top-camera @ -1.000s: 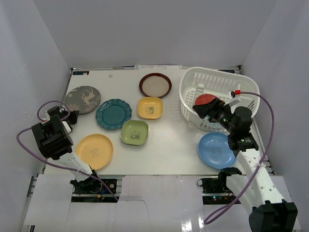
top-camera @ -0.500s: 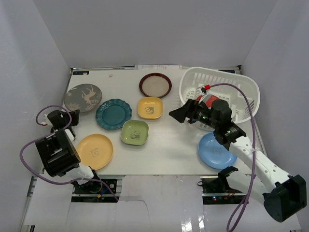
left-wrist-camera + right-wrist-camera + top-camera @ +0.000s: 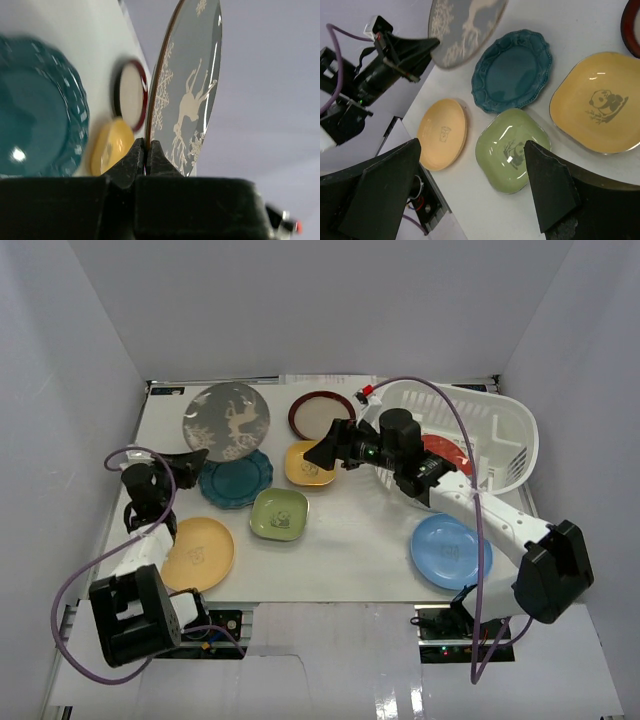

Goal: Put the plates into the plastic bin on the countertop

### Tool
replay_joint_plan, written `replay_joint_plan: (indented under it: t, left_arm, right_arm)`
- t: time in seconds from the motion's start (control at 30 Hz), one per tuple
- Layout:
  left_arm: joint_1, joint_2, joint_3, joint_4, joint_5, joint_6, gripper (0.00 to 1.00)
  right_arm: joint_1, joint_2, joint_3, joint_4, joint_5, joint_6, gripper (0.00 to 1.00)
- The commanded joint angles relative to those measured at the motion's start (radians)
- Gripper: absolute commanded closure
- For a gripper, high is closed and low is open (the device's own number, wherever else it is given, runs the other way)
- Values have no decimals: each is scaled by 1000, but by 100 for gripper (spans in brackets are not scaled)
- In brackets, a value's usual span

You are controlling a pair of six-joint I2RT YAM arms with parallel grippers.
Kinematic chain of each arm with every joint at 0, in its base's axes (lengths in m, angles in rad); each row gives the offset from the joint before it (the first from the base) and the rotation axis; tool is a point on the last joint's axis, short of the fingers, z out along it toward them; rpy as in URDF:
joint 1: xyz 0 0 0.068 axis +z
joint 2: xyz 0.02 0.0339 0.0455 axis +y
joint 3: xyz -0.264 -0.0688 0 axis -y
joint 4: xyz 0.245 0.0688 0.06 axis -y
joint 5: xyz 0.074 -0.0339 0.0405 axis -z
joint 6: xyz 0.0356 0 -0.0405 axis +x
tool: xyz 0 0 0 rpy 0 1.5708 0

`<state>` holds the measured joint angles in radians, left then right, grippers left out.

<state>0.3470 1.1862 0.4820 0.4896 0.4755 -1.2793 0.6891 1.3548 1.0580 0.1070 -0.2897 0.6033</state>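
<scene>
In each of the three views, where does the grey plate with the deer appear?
Top external: grey deer plate upper left, tilted up.
Left wrist: centre, standing on edge, pinched by the left gripper.
Right wrist: top centre, cut by the frame.
Shared landmark: teal scalloped plate, visible in every view.

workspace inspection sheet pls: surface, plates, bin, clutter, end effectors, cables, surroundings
surface: white countertop, plates spread over it
job's things: grey deer plate held up on edge; teal plate, dark-red rimmed plate, square yellow plate, square green plate, round yellow plate, blue plate lying on countertop; red plate inside white bin
clutter: small dark item, far left corner
end effectors: left end effector shut on grey deer plate's rim; right end effector open near square yellow plate
cables: purple cable loops from each arm
surroundings: white walls on three sides
</scene>
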Motion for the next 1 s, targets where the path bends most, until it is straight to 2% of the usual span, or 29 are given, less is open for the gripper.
replay_joint_plan:
  t: [0.0,0.2,0.37,0.5,0.53,0.6,0.63,0.7,0.73,0.8,0.83,0.87,0.9,0.93,0.97]
  left_arm:
    - [-109,-153,-12,-3,146,27,100]
    - [-207,-304,-7,-101,195,54,100]
    - [-292,-347,-3,-138,225,70,100]
    - [-332,-350,-14,-146,238,80,100]
    - [-332,-355,-19,-148,241,80,100]
    - [-367,-356,-23,-152,256,89,100]
    - [-368,-356,-23,-157,259,93,100]
    - [-368,-358,-11,-190,253,125,100]
    - [-368,-355,0,-212,250,144,94]
    - [-368,-330,62,-287,245,217,74]
    - [-368,-317,93,-314,236,254,50]
    - [-368,-275,136,-416,229,312,44]
    - [-368,-248,262,-496,200,468,41]
    - [-368,-220,326,-594,102,539,38]
    - [-368,-200,375,-699,51,590,36]
  right_arm:
    - [1,75,85,7,30,-27,10]
    - [-23,80,73,0,99,-39,10]
    - [-45,64,34,11,83,-14,10]
    - [-46,79,8,68,14,38,0]
    - [-46,81,4,80,11,58,13]
    - [-46,75,-16,118,7,79,31]
    - [-46,70,-26,132,14,91,58]
    - [-48,46,-55,169,33,127,79]
    - [-49,40,-58,171,43,134,92]
    - [-63,3,-62,171,61,151,92]
    - [-69,-9,-62,172,61,154,92]
    - [-98,-43,-61,169,54,162,92]
    - [-118,-65,-59,169,44,165,92]
    - [-143,-84,-59,169,25,174,92]
    - [-219,-110,-62,169,-1,187,92]
